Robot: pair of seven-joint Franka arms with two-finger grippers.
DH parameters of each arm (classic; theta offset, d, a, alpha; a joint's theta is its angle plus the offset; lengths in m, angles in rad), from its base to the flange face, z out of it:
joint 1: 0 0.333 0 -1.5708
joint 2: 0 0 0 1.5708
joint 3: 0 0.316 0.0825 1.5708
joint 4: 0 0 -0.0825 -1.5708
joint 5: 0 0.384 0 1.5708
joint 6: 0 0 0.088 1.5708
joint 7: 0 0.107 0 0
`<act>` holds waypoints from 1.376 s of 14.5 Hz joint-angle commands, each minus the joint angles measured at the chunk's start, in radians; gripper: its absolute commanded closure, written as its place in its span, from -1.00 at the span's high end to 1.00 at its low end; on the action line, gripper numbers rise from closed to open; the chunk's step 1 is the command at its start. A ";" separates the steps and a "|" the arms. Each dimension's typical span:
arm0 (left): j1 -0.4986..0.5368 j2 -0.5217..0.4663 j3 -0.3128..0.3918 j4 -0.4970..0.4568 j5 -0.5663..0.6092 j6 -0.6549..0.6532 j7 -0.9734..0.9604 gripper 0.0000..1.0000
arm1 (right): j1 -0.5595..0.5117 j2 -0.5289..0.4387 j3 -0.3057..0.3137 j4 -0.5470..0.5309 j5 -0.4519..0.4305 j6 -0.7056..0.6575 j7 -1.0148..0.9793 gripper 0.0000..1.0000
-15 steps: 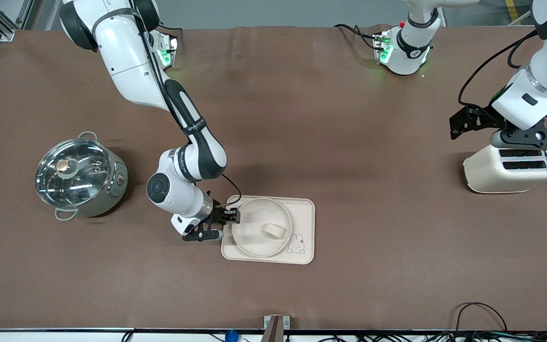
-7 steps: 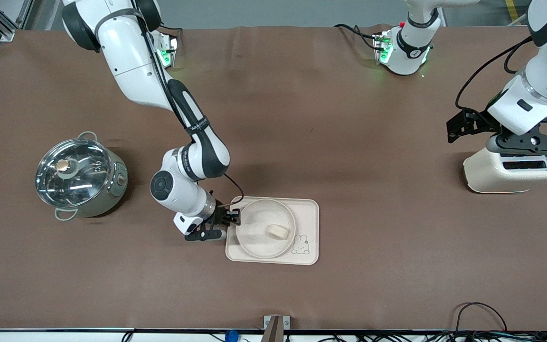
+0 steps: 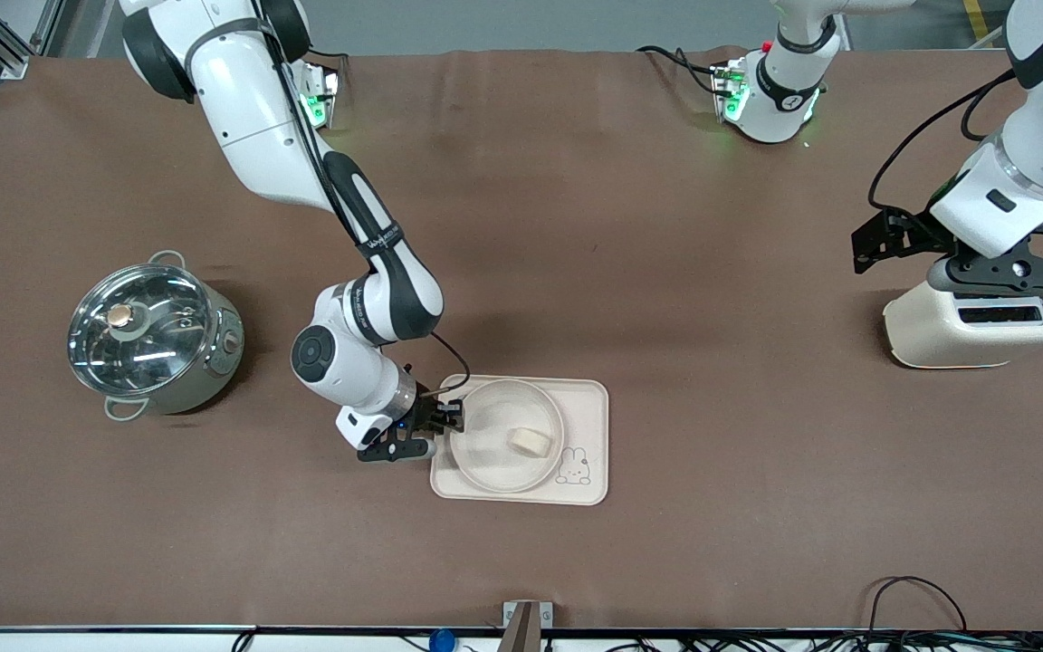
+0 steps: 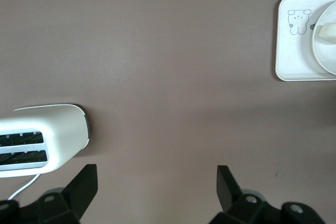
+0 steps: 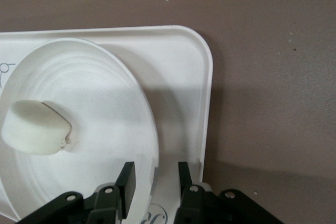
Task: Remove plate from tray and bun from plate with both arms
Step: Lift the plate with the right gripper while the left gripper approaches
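The plate sits on the tray in the middle of the bench, on the half near the front camera, and the bun lies in the plate toward the tray's rabbit drawing. The right pincer is low at the plate's edge toward the right arm's end; in the right wrist view its fingers straddle the plate's rim, part-open, with a small gap to the rim on each side. The left pincer hangs over the toaster at the left arm's end, waiting, its fingers spread wide and holding nothing. A lidded pot stands at the right arm's end.
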 commanded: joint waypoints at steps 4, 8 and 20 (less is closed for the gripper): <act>-0.003 0.007 -0.007 0.015 0.012 0.001 -0.017 1.00 | 0.014 0.030 0.002 0.025 0.024 0.018 0.005 -0.65; -0.003 0.007 -0.007 0.015 0.012 0.001 -0.017 1.00 | 0.032 0.025 0.002 0.023 0.025 0.046 0.007 -0.98; -0.041 0.045 -0.220 0.014 0.007 0.001 -0.481 1.00 | 0.105 -0.303 0.023 -0.351 0.044 -0.088 -0.018 -0.99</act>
